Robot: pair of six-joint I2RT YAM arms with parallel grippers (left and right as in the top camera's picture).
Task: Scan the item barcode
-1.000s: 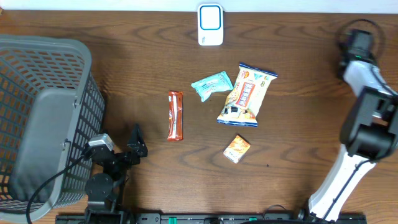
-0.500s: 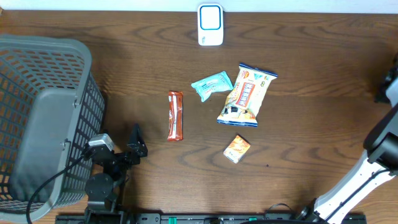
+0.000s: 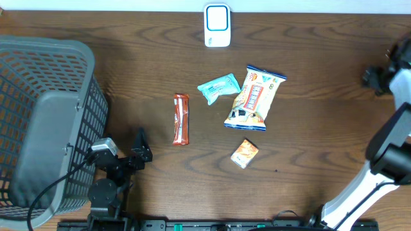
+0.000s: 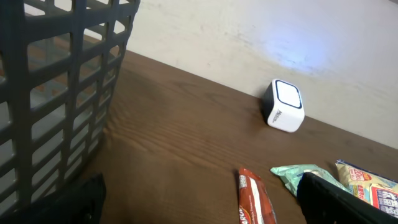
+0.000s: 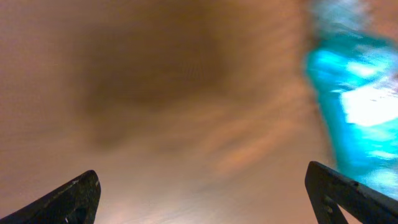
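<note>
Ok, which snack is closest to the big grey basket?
The long red-orange snack bar, farthest left. The teal packet, yellow crisp bag and small orange packet all lie farther from the grey mesh basket.

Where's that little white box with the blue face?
From overhead, the white box sits at the far edge of the table, centre, beyond the teal packet and snack bag.

White blue-faced scanner (image 3: 217, 25) stands behind four snack packets (image 3: 254, 97) lying flat.
</note>
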